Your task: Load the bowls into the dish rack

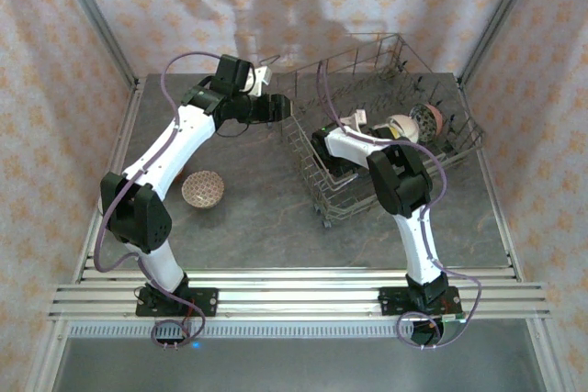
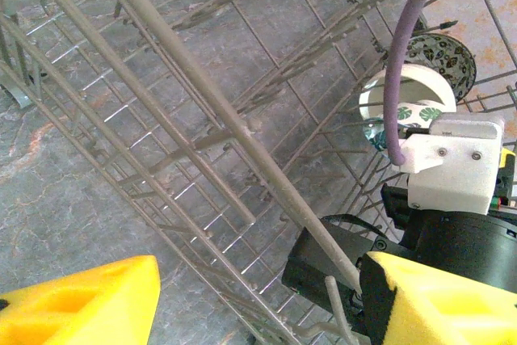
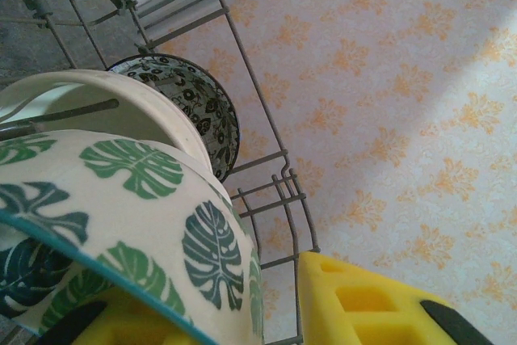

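**Right gripper** (image 3: 234,313): jaws spread astride the wall of the leaf-patterned bowl (image 3: 137,199), with one finger inside and the outer finger (image 3: 380,305) clear of it (wire shows in the gap). The bowl stands on edge in the dish rack (image 1: 312,167), beside a white bowl (image 3: 89,98) and a dark floral bowl (image 3: 198,107). Being round, it has no long axis; its mouth appears to face the wrist. To finish well, withdraw straight, without dragging the rim.

**Left gripper** (image 2: 258,313): jaws wide, straddling the rack's rim wire. A speckled bowl (image 1: 203,189) lies on the table (image 1: 276,227).
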Robot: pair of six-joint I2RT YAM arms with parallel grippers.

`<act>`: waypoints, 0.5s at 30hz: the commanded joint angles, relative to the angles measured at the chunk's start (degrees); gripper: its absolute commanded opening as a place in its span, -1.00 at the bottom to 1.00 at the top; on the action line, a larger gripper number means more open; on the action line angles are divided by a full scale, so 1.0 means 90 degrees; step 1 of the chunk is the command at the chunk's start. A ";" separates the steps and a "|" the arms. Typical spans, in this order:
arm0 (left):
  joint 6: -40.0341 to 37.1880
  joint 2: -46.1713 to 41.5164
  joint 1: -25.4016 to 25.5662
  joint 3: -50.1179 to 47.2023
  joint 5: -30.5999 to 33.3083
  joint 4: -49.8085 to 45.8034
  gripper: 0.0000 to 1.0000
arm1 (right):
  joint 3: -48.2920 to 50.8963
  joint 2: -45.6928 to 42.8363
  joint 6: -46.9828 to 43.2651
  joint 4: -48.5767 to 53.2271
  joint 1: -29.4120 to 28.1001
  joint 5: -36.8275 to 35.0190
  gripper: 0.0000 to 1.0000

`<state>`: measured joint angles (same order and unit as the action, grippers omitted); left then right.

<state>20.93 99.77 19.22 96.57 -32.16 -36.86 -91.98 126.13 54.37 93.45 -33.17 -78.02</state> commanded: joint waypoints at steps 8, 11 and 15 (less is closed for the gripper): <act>-0.0011 -0.0024 0.0137 0.0004 0.0108 -0.0002 0.36 | -0.0341 -0.0583 -0.0176 0.0906 -0.0066 -0.0633 -0.42; 0.0008 -0.0030 0.0166 -0.0025 0.0121 0.0019 0.36 | -0.0334 -0.0653 -0.0239 0.0896 -0.0081 -0.0406 -0.42; 0.0020 -0.0029 0.0209 -0.0057 0.0126 0.0047 0.36 | -0.0299 -0.0796 -0.1156 0.0139 -0.0081 -0.0068 -0.41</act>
<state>21.08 99.77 20.47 96.53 -32.10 -36.82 -92.79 123.57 49.28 93.43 -33.39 -77.76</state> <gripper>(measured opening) 0.679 0.291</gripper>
